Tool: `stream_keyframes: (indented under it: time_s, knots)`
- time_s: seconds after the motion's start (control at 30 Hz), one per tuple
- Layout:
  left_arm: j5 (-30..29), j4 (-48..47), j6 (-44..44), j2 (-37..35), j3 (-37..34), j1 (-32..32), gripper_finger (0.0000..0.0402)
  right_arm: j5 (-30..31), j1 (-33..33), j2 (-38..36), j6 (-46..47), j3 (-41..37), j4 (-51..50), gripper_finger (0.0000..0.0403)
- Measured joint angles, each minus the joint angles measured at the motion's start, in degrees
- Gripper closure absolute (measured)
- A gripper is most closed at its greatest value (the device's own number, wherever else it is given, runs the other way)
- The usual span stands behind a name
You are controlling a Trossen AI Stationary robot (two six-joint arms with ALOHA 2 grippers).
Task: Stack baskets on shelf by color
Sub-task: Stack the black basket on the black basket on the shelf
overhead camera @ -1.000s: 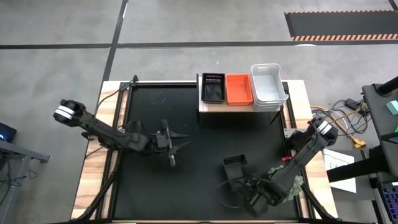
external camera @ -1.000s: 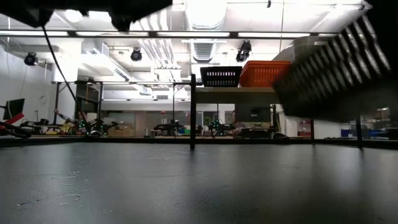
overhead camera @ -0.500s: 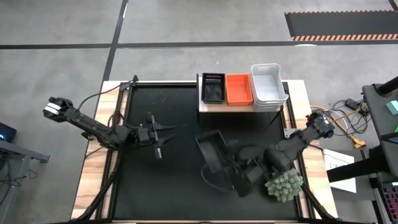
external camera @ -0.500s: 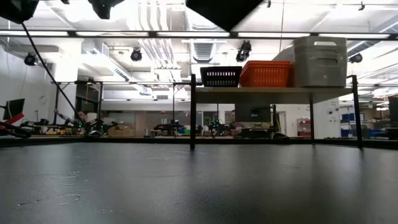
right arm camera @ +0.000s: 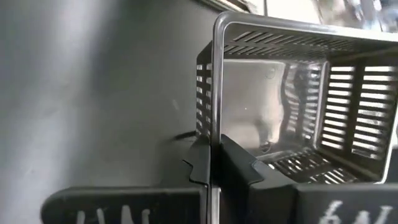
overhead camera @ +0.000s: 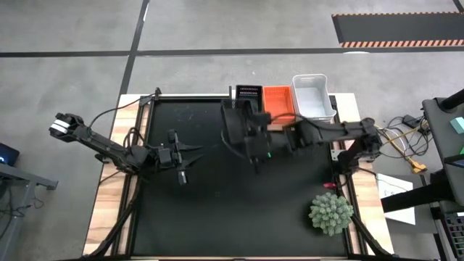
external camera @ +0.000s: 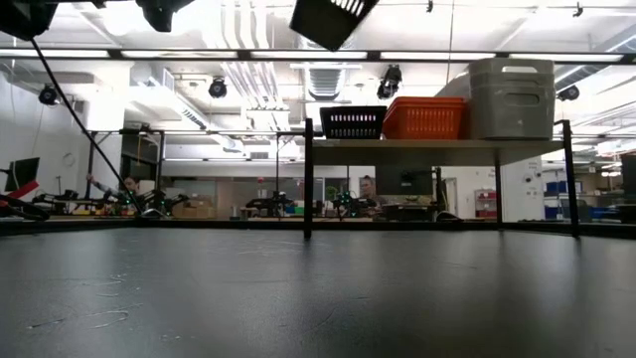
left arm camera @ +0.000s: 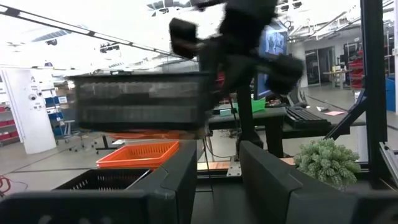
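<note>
My right gripper (overhead camera: 251, 138) is shut on a black slatted basket (overhead camera: 233, 127), held high over the mat just in front of the shelf (overhead camera: 284, 123). The basket also shows at the top of the low view (external camera: 333, 18). On the light-wood shelf sit a black basket (overhead camera: 248, 102), a red-orange basket (overhead camera: 278, 104) and a white basket (overhead camera: 313, 96) in a row. My left gripper (overhead camera: 190, 154) is open and empty over the mat's left half. My right gripper has one side wall of the black basket at its rim (right arm camera: 213, 127) pinched between its two fingers, one finger inside the basket and one outside. The basket is lifted clear of the mat and hangs tilted (external camera: 333, 18).
A green spiky plant (overhead camera: 331, 212) stands on the mat near the right front corner. The black mat (overhead camera: 210, 210) covers the table between the wooden side strips. Cables lie off the table's right edge (overhead camera: 406, 145).
My right gripper has carried the black basket from the near right of the mat, beside the plant, up and toward the far edge, to a spot in front of the shelf. The basket is lifted clear and has turned about. My left gripper has drawn back slightly toward the left edge.
</note>
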Motion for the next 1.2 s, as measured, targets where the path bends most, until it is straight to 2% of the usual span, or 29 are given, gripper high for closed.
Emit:
stream_keyframes:
  time_s: [0.2, 0.5, 0.7, 0.93, 1.2]
  knots:
    - [0.0, 0.0, 0.0, 0.0, 0.0, 0.0, 0.0295, 0.2, -8.7, 1.6, 5.1, -0.2, 0.2, 0.0394]
    - [0.0, 0.0, 0.1, 0.0, 0.0, 0.0, 0.0295, 0.0, -16.6, 3.5, 2.8, -0.6, -2.0, 0.0394]
    - [0.0, 0.0, 0.4, 0.0, 0.0, 0.0, 0.0295, -0.8, -19.4, 3.4, 1.7, -1.8, -2.3, 0.0394]
    - [0.0, 0.0, 0.4, 0.0, 0.0, 0.0, 0.0295, -5.0, -21.4, 3.4, -1.2, -5.1, 0.2, 0.0394]
    - [0.0, 0.0, 0.4, 0.0, 0.0, 0.0, 0.0295, -5.0, -21.8, 3.4, -3.8, -8.3, 1.9, 0.0388]
